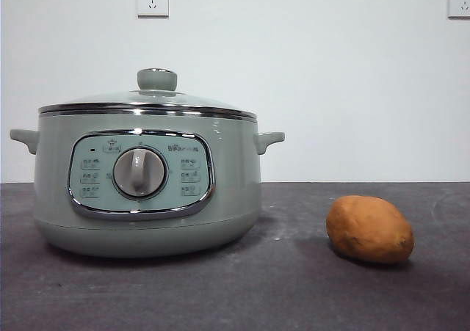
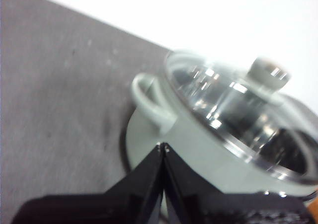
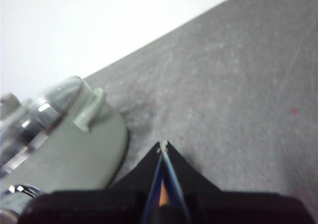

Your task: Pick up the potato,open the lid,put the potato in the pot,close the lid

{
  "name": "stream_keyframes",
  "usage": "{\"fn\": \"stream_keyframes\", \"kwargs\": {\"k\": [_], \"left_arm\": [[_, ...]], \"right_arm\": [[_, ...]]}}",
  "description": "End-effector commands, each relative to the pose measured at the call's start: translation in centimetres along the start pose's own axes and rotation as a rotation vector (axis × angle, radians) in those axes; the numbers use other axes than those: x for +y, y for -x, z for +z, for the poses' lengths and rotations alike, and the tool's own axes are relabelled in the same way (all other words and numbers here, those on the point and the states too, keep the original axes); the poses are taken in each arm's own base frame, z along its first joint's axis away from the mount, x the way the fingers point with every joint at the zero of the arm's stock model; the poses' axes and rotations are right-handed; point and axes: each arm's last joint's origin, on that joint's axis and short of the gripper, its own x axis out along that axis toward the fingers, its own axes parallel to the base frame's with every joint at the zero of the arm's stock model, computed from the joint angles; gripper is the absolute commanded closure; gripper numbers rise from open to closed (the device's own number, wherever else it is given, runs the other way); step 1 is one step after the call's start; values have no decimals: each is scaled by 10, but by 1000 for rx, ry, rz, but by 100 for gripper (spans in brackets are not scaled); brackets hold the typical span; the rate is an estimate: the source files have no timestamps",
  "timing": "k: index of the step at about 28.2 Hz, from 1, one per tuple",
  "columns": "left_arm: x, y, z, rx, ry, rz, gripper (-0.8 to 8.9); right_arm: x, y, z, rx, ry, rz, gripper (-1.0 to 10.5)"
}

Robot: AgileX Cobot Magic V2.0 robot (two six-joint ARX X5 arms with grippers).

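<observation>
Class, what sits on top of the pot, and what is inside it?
The glass lid with its knob sits on the pot. Reflections hide the inside; the potato lies outside.

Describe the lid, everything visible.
The lid is a shallow clear glass dome with a chrome rim and a round sage-green knob on top. It sits level and closed on the pot, its rim seated all round. Nothing else touches it, and neither end effector is on it.

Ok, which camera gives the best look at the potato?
The front view: the potato lies whole and sharp on the table beside the pot. The left wrist view misses it; the right shows at most an orange sliver between its jaws.
</observation>
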Motion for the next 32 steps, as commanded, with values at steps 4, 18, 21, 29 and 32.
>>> {"fn": "stream_keyframes", "kwargs": {"k": [4, 18, 21, 29, 32], "left_arm": [[-16, 8, 30, 6, -21, -18, 820], [-54, -3, 105, 241, -213, -94, 818], [-60, -8, 119, 316, -250, -103, 818], [-69, -28, 143, 522, -269, -114, 787], [-70, -30, 145, 527, -267, -112, 443]], "right_arm": [[17, 0, 32, -8, 49, 3, 956], [60, -19, 120, 242, 235, -81, 949], [66, -25, 134, 330, 256, -105, 949], [70, -41, 149, 543, 285, -153, 943], [69, -43, 148, 554, 281, -156, 664]]}}
